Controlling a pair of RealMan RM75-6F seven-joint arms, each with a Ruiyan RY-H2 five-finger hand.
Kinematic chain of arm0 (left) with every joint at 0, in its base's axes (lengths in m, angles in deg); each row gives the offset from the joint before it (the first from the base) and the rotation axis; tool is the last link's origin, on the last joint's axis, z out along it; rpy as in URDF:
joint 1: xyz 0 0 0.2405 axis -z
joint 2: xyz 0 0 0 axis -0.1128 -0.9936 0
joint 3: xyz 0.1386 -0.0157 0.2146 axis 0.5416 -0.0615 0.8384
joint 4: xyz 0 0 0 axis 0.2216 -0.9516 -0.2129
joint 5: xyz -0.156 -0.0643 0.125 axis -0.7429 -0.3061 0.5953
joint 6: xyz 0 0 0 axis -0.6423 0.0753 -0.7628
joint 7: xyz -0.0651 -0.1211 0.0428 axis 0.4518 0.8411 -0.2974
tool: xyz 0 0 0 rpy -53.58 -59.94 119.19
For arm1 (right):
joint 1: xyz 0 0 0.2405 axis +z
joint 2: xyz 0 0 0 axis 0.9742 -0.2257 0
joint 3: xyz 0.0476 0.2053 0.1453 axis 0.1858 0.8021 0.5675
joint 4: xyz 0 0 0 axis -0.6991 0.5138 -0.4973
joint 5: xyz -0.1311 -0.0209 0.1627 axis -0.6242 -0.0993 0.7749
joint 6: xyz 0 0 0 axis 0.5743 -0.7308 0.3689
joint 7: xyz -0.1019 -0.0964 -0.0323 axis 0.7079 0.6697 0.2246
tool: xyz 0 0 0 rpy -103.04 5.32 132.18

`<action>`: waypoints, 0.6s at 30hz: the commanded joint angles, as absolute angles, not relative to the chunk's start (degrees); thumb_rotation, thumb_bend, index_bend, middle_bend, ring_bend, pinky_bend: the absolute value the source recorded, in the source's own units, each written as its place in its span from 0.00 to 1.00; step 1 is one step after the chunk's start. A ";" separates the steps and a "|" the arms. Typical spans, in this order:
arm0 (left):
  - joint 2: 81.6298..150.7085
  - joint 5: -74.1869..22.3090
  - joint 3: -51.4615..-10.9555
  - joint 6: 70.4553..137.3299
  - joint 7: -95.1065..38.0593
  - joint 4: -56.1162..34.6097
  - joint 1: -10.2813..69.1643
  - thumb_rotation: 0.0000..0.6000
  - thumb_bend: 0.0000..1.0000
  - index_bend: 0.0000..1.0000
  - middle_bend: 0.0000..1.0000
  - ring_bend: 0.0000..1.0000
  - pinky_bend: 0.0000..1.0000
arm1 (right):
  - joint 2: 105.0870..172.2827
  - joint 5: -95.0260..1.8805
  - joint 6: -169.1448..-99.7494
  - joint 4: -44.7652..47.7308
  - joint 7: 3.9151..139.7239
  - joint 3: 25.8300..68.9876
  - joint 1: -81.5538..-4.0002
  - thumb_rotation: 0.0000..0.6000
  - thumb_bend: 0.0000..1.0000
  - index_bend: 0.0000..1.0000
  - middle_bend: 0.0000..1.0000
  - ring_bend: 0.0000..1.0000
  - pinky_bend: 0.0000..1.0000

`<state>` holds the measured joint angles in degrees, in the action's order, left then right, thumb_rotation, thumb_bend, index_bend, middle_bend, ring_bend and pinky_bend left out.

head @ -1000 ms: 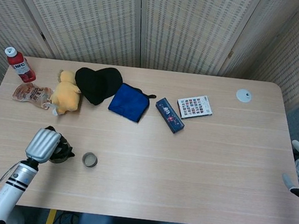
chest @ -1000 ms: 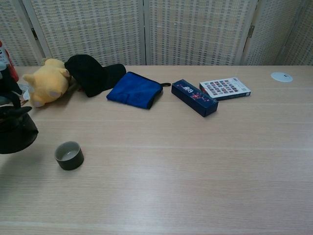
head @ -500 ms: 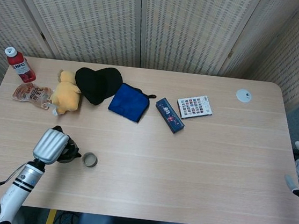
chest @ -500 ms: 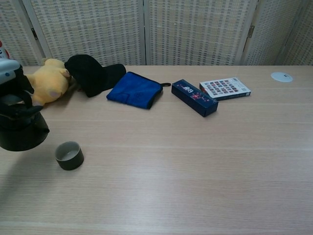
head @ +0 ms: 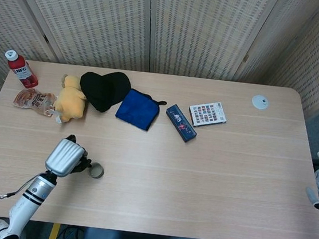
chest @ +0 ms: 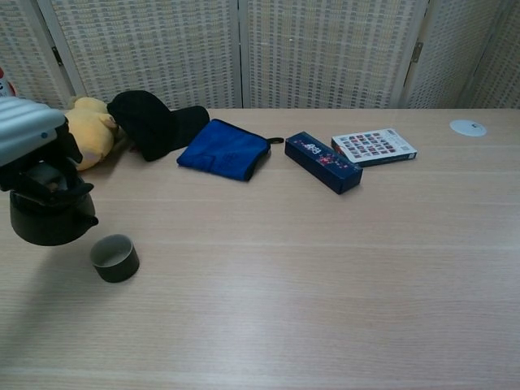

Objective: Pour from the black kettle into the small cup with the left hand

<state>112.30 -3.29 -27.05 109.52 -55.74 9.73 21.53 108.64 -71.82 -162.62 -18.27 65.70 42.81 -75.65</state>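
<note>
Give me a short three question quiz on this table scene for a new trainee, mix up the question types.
1. True or false: the left hand holds the round black kettle lifted off the pale wooden table.
2. Multiple choice: what lies directly beside the dark blue rectangular box, on its right in the head view? A) red-capped bottle B) colourful printed card C) yellow plush toy
3. Fill in: the small grey round cup stands upright on the table, to the ____ of the kettle in the chest view.

Key: 1 true; 2 B, the colourful printed card; 3 right.

Matt black kettle (chest: 50,218), pale wood-grain table (chest: 325,268), blue cloth (chest: 225,149), fuzzy yellow plush toy (head: 70,99)
</note>
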 commanded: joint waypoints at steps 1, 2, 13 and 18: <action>112.75 -2.64 -26.78 109.45 -56.51 8.84 21.79 0.87 0.38 1.00 1.00 0.98 0.41 | 108.69 -71.69 -162.55 -18.16 65.63 42.83 -75.67 1.00 0.24 0.17 0.21 0.17 0.17; 112.96 -2.32 -26.69 109.54 -56.93 8.41 21.85 0.87 0.38 1.00 1.00 0.98 0.41 | 108.69 -71.66 -162.53 -18.12 65.61 42.84 -75.68 1.00 0.24 0.17 0.21 0.17 0.17; 115.11 -0.52 -25.96 110.23 -60.35 5.87 22.05 0.89 0.38 1.00 1.00 0.98 0.41 | 108.86 -71.66 -162.31 -17.85 65.52 42.84 -75.63 1.00 0.24 0.17 0.21 0.17 0.17; 117.65 -0.24 -26.71 112.56 -63.26 4.20 21.59 0.90 0.38 1.00 1.00 0.98 0.41 | 108.92 -71.60 -162.25 -17.66 65.35 42.87 -75.64 1.00 0.24 0.17 0.21 0.17 0.17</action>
<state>116.88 -0.63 -26.51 111.98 -62.55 4.92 21.73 108.92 -71.60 -162.25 -17.66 65.35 42.87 -75.64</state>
